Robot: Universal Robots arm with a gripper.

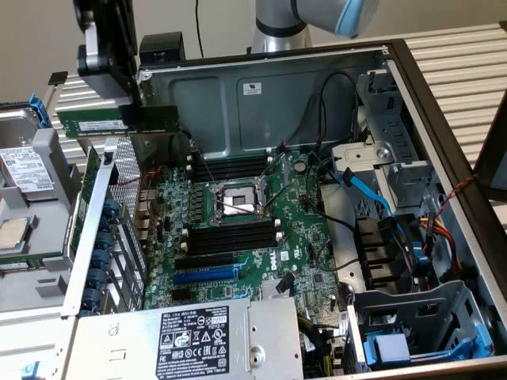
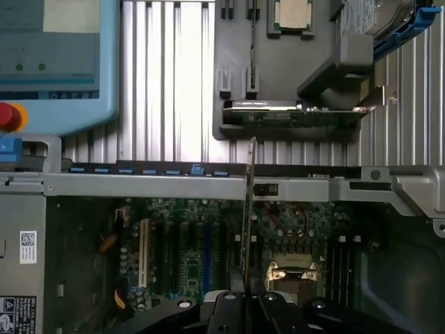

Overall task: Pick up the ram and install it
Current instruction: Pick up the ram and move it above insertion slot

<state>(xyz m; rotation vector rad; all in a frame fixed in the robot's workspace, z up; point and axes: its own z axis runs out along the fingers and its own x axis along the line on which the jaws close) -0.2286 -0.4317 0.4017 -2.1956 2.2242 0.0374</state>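
Open computer case (image 1: pixel 230 95) on slatted table (image 1: pixel 459 47) | green motherboard (image 1: pixel 305 237), CPU socket (image 1: pixel 236 199) at centre | black memory slots (image 1: pixel 234 237) just beside socket | blue slot (image 1: pixel 204 275) | labelled power supply (image 1: pixel 190 336) | hard drive (image 1: pixel 24 162) outside case, exterior view's left

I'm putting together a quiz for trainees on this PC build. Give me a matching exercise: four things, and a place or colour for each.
1. ram
2. processor socket
3. flat cable
4. power supply

A. grey box, labelled
B. held in the gripper
C. between black memory slots
D. blue, at the exterior view's right

Pairs: 1-B, 2-C, 3-D, 4-A
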